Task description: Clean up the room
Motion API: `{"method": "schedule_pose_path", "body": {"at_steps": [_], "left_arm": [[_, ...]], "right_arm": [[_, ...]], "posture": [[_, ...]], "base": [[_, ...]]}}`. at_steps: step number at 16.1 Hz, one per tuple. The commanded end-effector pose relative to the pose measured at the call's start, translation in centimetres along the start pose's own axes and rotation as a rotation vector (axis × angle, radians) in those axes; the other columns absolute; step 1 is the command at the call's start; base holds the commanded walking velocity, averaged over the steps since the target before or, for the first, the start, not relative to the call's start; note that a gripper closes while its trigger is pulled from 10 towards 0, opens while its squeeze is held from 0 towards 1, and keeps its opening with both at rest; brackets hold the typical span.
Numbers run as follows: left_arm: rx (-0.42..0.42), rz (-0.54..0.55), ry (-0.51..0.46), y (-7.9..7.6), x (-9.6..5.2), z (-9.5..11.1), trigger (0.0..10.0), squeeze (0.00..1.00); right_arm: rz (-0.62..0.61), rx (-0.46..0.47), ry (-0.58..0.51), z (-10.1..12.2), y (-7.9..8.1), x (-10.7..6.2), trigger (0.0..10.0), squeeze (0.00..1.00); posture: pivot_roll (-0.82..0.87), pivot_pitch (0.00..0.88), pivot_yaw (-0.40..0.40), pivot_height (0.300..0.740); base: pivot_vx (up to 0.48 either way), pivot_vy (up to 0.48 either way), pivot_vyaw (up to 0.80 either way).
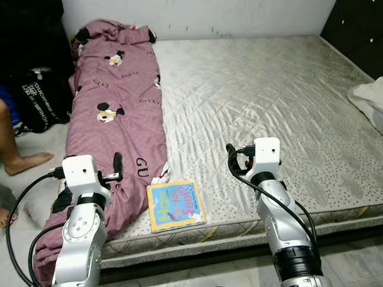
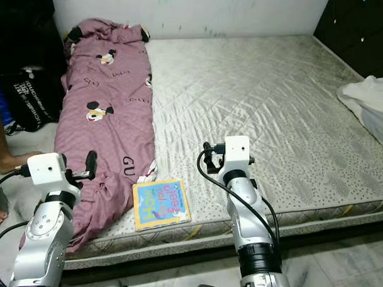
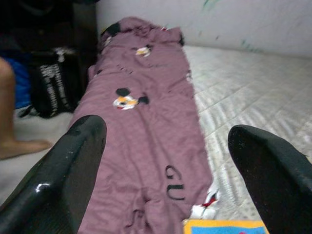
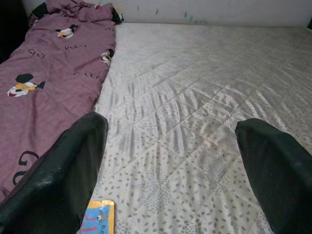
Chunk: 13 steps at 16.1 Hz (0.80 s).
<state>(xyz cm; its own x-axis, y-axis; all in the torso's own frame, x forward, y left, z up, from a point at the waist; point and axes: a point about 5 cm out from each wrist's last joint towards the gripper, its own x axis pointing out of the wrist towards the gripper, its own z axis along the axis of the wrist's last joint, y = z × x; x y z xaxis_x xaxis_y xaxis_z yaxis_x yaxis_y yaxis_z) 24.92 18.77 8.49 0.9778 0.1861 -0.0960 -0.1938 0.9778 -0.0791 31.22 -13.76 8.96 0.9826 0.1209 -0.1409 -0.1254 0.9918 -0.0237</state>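
Observation:
A colourful children's book (image 1: 175, 204) lies flat on the grey quilted mattress (image 1: 275, 102), close to its front edge. Beside it, a purple blanket (image 1: 114, 115) with cartoon mouse prints runs along the mattress's left side and hangs over the front corner. My left gripper (image 3: 165, 131) is open above the blanket's near end, left of the book, and one black finger (image 1: 118, 165) points forward. To the book's right, my right gripper (image 1: 236, 159) is open over bare mattress, holding nothing. The book's corner (image 4: 97, 217) shows in the right wrist view.
A white cloth (image 1: 376, 103) is bunched at the mattress's right edge. A black bag (image 1: 39, 100) stands on the floor at the left, next to a person's bare leg and foot (image 1: 18, 156). Dark furniture (image 1: 365, 30) is at the back right.

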Motion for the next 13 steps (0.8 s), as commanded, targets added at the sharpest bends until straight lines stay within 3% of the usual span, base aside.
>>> {"method": "schedule_pose_path", "body": {"at_steps": [1,7,13], "left_arm": [[0.010,-0.004,-0.026,0.45,-0.16,0.62,10.0,0.00],[-0.021,0.008,-0.011,0.52,-0.60,0.72,10.0,0.00],[-0.061,0.026,0.000,0.75,-0.57,0.76,10.0,0.00]], "right_arm": [[0.015,-0.002,-0.011,0.42,0.27,-0.10,10.0,0.00],[0.028,-0.001,-0.003,0.61,0.35,-0.37,10.0,0.00],[0.033,-0.005,0.005,0.67,0.27,-0.47,10.0,0.00]], "posture": [[0.06,0.059,-0.005,0.740],[0.06,0.091,-0.004,0.728],[0.05,0.098,-0.004,0.671]], "base": [[0.000,0.000,0.00],[0.000,0.000,0.00],[0.000,0.000,0.00]]}}
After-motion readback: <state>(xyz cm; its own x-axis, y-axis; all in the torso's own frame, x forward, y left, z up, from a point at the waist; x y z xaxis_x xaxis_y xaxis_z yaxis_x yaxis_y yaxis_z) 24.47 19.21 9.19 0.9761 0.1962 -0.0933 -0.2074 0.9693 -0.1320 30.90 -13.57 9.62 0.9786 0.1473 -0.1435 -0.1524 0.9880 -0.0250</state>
